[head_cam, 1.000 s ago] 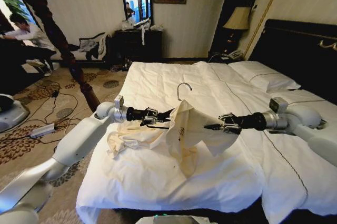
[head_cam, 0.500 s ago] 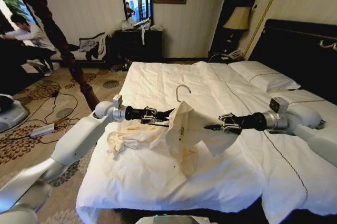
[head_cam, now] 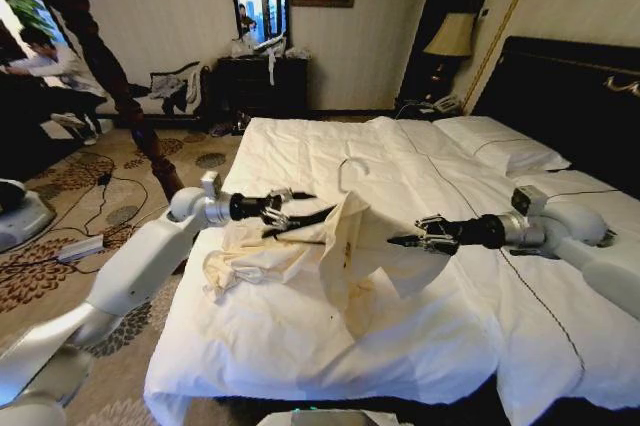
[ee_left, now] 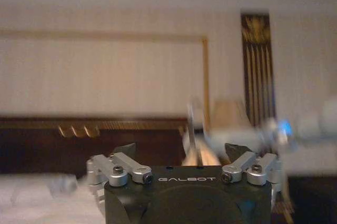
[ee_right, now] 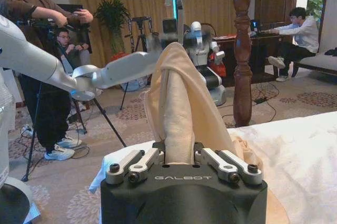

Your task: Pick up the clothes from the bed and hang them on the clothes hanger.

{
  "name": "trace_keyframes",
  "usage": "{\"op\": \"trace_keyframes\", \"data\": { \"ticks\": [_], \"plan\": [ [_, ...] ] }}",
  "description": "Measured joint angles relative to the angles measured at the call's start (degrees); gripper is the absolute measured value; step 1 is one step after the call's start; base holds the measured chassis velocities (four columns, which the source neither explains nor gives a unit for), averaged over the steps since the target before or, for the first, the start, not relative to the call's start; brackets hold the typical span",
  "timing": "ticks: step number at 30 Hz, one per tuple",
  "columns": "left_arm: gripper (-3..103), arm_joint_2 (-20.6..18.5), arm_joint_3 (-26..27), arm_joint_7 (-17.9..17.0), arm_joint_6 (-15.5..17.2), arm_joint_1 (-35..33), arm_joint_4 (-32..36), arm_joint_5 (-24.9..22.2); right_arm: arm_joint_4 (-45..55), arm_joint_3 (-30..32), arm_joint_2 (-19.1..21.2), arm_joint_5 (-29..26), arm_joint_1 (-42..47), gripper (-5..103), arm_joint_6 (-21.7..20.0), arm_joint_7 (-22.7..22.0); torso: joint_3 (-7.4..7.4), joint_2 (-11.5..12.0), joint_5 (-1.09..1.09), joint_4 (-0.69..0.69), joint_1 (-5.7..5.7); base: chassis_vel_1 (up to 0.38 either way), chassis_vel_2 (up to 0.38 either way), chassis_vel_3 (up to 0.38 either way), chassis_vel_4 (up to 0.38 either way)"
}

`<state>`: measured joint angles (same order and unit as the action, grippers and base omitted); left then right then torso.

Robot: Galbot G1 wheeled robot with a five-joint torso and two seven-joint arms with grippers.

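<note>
Centre of the head view: the clothes, a pale cream garment, hang tented between two arms above the bed. The left gripper, coming in from the left, is letting go of a dark arm of the clothes hanger, whose silver hook pokes up just behind the peak of the cloth. In the left wrist view the hanger's metal stem runs up between the jaws. The right gripper, reaching in from the right, is closed on a fold of the garment; in the right wrist view the cloth rises straight out from between its jaws.

Risks, as I judge them: the left gripper is releasing that slim hanger arm, so a tug from the right could twist the hanger or shift it. Only one side of the garment seems draped over the hanger, while a loose tail lies bunched on the sheet at centre left, and its weight could drag the cloth off.

The surface is soft white bedding with thin dark stripes, pillows at upper right against a black headboard. Patterned carpet with cables lies lower left, and a dark wooden bedpost at upper left.
</note>
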<state>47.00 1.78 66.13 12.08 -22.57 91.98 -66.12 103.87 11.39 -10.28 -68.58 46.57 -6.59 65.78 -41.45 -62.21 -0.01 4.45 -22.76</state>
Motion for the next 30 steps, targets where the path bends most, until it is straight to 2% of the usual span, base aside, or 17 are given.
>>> {"op": "trace_keyframes", "data": {
  "ticks": [2, 3, 5, 6, 7, 8, 9, 10, 11, 12, 14, 15, 19, 21, 24, 25, 30],
  "plan": [
    [95, -0.50, 1.06, -1.34, 0.06, -0.30, 0.15, -2.24, 0.00, 0.00, -0.12, 0.12, 0.00, 19, 0.03, 0.02, 0.00, 0.00, 0.00, 0.00, 0.00, 0.000, 0.000, 0.000, 0.000],
    [100, -1.19, 2.43, -5.11, 0.09, -0.64, -0.09, -4.79, 0.08, 0.00, -0.31, 0.26, -0.04, 19, 0.11, 0.03, 0.01, 0.00, 0.01, 0.00, 0.00, 0.000, 0.000, 0.000, 0.000],
    [100, -1.76, 3.56, -12.36, -0.15, -0.88, -1.40, -4.66, 0.47, 0.07, -0.46, 0.36, -0.26, 19, 0.31, 0.00, 0.01, 0.00, 0.02, 0.01, 0.00, 0.000, 0.000, 0.000, 0.000],
    [100, -1.76, 3.56, -12.36, -0.15, -0.88, -1.40, -4.66, 0.47, 0.07, -0.46, 0.36, -0.26, 19, 0.31, 0.00, 0.01, 0.00, 0.02, 0.01, 0.00, 0.000, 0.000, 0.000, 0.000],
    [100, -1.91, 3.92, -18.07, -0.57, -1.06, -2.50, -3.08, 0.75, 0.25, -0.49, 0.37, -0.48, 19, 0.47, -0.07, 0.01, 0.00, 0.02, 0.01, 0.00, 0.000, 0.000, 0.000, 0.000],
    [100, -2.09, 4.20, -28.34, -0.92, -1.71, -4.14, 0.08, 1.24, 0.65, -0.50, 0.24, -0.81, 19, 0.68, -0.09, 0.00, 0.00, 0.00, 0.02, 0.00, 0.000, 0.000, 0.000, 0.000],
    [100, -2.13, 4.24, -33.08, -0.94, -2.17, -4.86, 1.70, 1.54, 0.90, -0.50, 0.08, -0.99, 19, 0.76, -0.12, 0.00, 0.00, 0.00, 0.02, 0.00, 0.000, 0.000, 0.000, 0.000],
    [100, -2.14, 4.27, -41.17, -1.23, -3.30, -5.92, 5.40, 2.06, 1.25, -0.51, -0.26, -1.21, 19, 1.01, -0.30, 0.00, 0.00, -0.01, 0.02, -0.01, 0.000, 0.000, 0.000, 0.000],
    [100, -2.14, 4.27, -41.17, -1.23, -3.30, -5.92, 5.40, 2.06, 1.25, -0.51, -0.26, -1.21, 19, 1.01, -0.30, 0.00, 0.00, -0.01, 0.02, -0.01, 0.000, 0.000, 0.000, 0.000],
    [100, -2.09, 4.27, -45.67, -1.76, -4.09, -6.44, 7.77, 2.49, 1.48, -0.52, -0.51, -1.34, 19, 1.21, -0.51, 0.00, 0.00, 0.00, 0.02, -0.01, 0.000, 0.000, 0.000, 0.000],
    [100, -1.67, 3.83, -59.66, -4.75, -7.36, -7.07, 15.11, 3.52, 2.02, -0.69, -1.39, -1.81, 19, 1.70, -1.48, 0.00, 0.00, -0.02, 0.01, 0.00, 0.000, 0.000, 0.000, 0.000],
    [100, -1.55, 3.99, -63.58, -5.84, -9.58, -6.33, 16.76, 4.03, 2.24, -0.83, -2.06, -2.20, 19, 1.99, -2.26, 0.00, 0.00, -0.02, 0.01, -0.01, 0.000, 0.000, 0.000, 0.000],
    [100, -1.57, 5.08, -65.29, -6.28, -13.84, -3.46, 17.25, 4.63, 2.36, -1.14, -3.23, -3.10, 19, 2.28, -3.24, 0.00, 0.00, 0.00, 0.02, -0.02, 0.000, 0.000, 0.000, 0.000],
    [100, -0.73, 8.28, -64.86, -8.11, -23.80, 2.93, 20.77, 5.21, 2.37, -1.67, -4.20, -4.89, 19, 2.65, -4.31, 0.00, 0.00, 0.03, 0.02, 0.00, 0.000, 0.000, 0.000, 0.000],
    [100, 2.09, 11.38, -61.20, -14.07, -36.62, 9.39, 25.86, 5.12, 2.26, -1.89, -4.42, -5.90, 19, 3.12, -4.89, 0.00, 0.00, -0.05, -0.03, 0.01, 0.000, 0.000, 0.000, 0.000],
    [100, 3.28, 12.75, -59.69, -16.98, -41.14, 11.30, 28.59, 4.92, 2.14, -1.97, -4.37, -5.94, 19, 3.26, -4.91, 0.01, -0.01, 0.02, 0.01, 0.01, 0.000, 0.000, 0.000, 0.000],
    [100, 4.73, 15.47, -57.54, -21.23, -49.96, 14.66, 34.80, 4.58, 1.83, -2.29, -3.79, -5.71, 19, 3.46, -4.89, 0.01, -0.01, 0.03, 0.01, 0.01, 0.000, 0.000, 0.000, 0.000]
  ]
}}
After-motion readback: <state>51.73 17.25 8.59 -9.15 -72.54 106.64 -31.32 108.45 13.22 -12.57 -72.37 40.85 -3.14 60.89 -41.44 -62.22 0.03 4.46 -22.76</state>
